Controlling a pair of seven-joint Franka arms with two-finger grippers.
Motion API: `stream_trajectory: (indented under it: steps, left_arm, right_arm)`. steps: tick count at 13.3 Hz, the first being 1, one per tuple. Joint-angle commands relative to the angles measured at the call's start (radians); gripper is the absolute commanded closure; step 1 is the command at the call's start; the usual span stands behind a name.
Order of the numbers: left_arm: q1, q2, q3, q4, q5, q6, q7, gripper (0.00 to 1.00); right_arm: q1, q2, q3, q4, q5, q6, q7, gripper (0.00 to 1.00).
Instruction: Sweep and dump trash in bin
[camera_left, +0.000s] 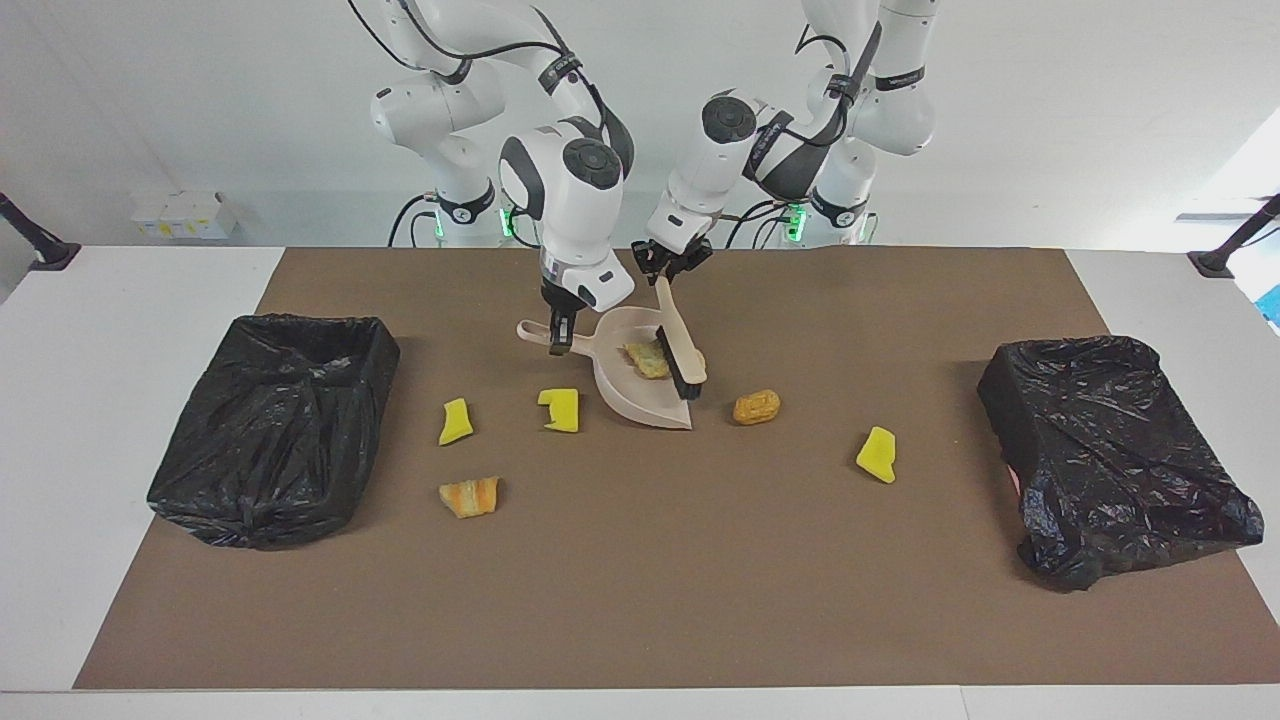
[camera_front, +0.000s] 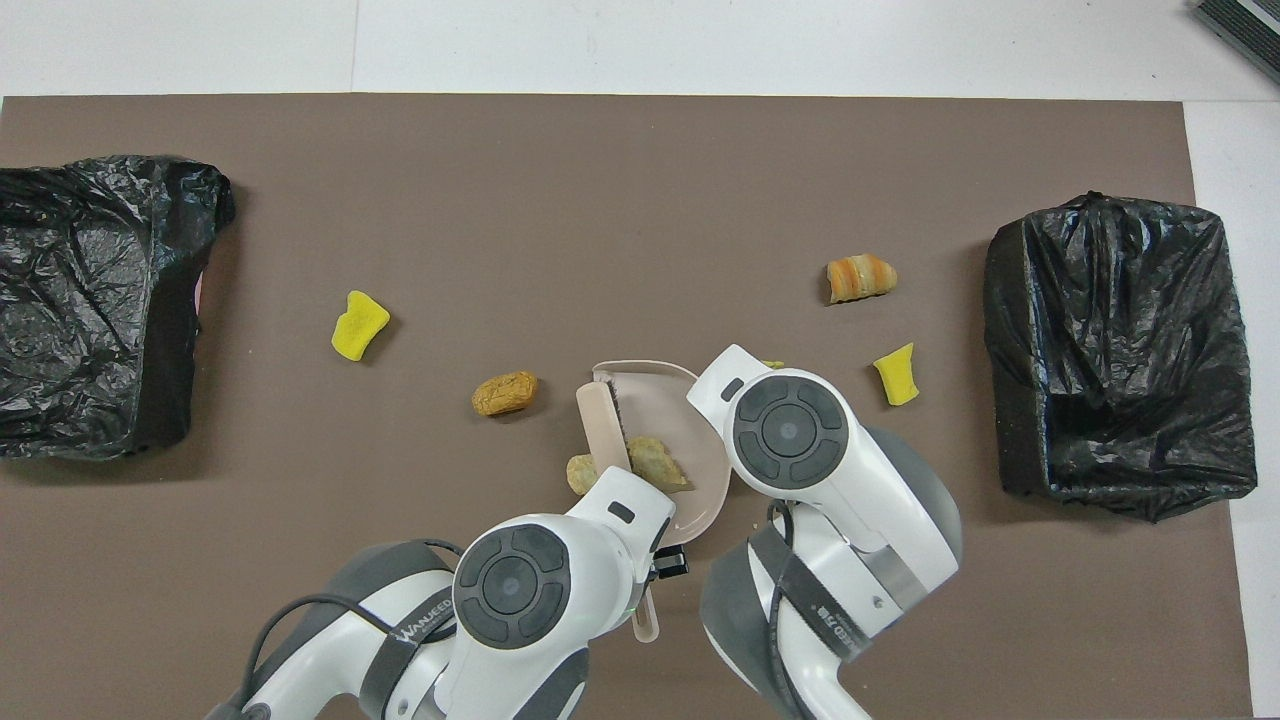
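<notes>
Mid-sweep: right tool (camera_left: 561, 338) clamped on dustpan (camera_left: 640, 395) handle, left tool (camera_left: 668, 266) gripping brush (camera_left: 681, 350), one scrap (camera_left: 648, 360) in pan, six beside it on counter (camera_left: 700, 560); next, brushing nugget (camera_left: 756, 406) in.

Brown matt mat-covered surface (camera_left: 640, 580) – smooth. Crinkled glossy black plastic bin bags (camera_left: 275, 430) (camera_left: 1110, 455). Beige smooth plastic dustpan (camera_left: 630, 390), matching brush (camera_left: 680, 345) – dark bristles. Bright yellow spongy chunks (camera_left: 877, 454), tan crusty bread-like lumps (camera_left: 756, 406).

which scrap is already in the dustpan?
The tan bread-like lump, lying in the dustpan against the brush. The three yellow chunks and the other brown lumps all lie outside it; one more lump sits just past the brush.
</notes>
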Motion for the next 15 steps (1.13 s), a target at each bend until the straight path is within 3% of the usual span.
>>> stream_trajectory:
  steps: [1,6,10,15]
  left_arm:
    - [0.022,-0.006,0.016,0.028,0.007,-0.076,0.046,1.00]
    - [0.138,-0.020,0.019,0.071,0.083,-0.241,0.084,1.00]
    - [0.261,-0.025,0.019,0.088,0.192,-0.302,0.149,1.00]
    - [0.483,0.006,0.019,0.093,0.255,-0.302,0.562,1.00]
  right_arm:
    - [-0.003,-0.005,0.006,-0.017,-0.011,0.029,-0.018,1.00]
    - [-0.003,-0.005,0.006,-0.017,-0.011,0.031,-0.004,1.00]
    - [-0.001,-0.005,0.006,-0.017,-0.011,0.031,-0.004,1.00]
    - [0.002,0.000,0.006,-0.017,-0.011,0.044,0.020,1.00]
